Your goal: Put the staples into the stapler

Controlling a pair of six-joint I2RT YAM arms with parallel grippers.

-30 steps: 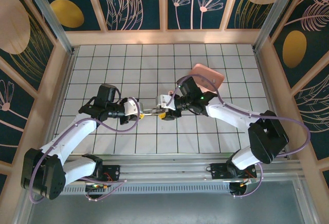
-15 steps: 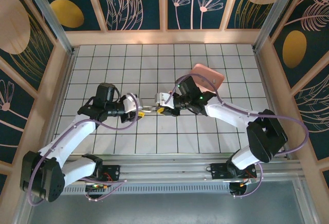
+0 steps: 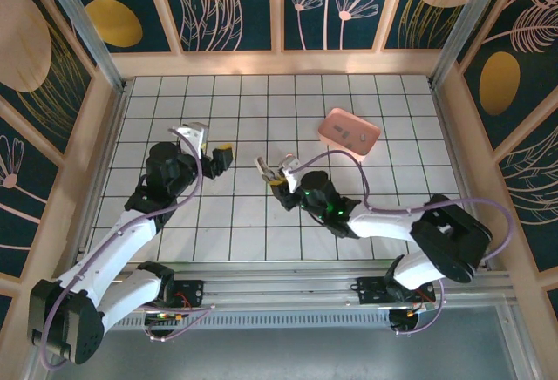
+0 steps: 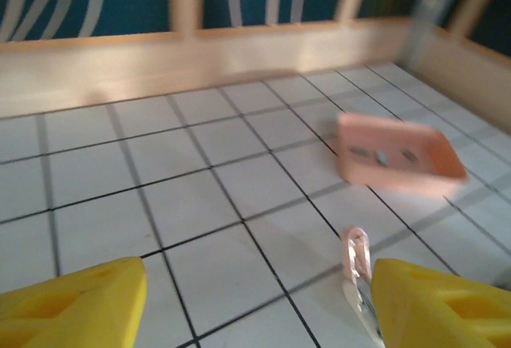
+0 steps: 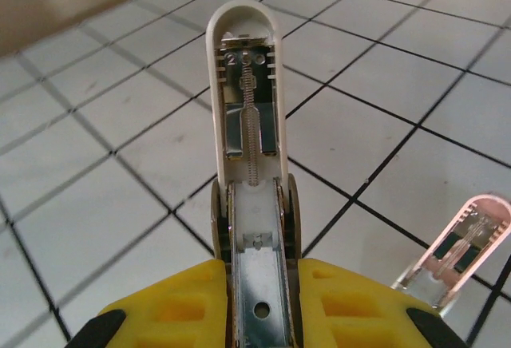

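Observation:
The stapler (image 5: 243, 85) is a pale oblong with its lid swung up, baring a spring and the grey metal rail. My right gripper (image 5: 259, 308) is shut on its rail end, yellow fingers (image 5: 172, 304) pressing both sides. In the top view the stapler (image 3: 270, 169) sticks out of the right gripper (image 3: 281, 179) near the middle of the floor. My left gripper (image 3: 209, 142) hangs open and empty to its left, well apart. The left wrist view has the open left gripper (image 4: 255, 308) and a blurred stapler tip (image 4: 356, 254). Small grey staples (image 3: 350, 137) lie in the pink tray (image 3: 336, 125).
The pink tray (image 4: 435, 164) sits at the back right of the white tiled floor (image 3: 244, 110). A wooden wall (image 4: 200, 57) borders the floor at the back. A pinkish, glossy, stapler-shaped patch (image 5: 467, 244) shows on the tiles to the right of the held stapler.
The left gripper let go of the stapler, opened and drew back to the left. The right arm pulled nearer with the stapler, uncovering the pink tray.

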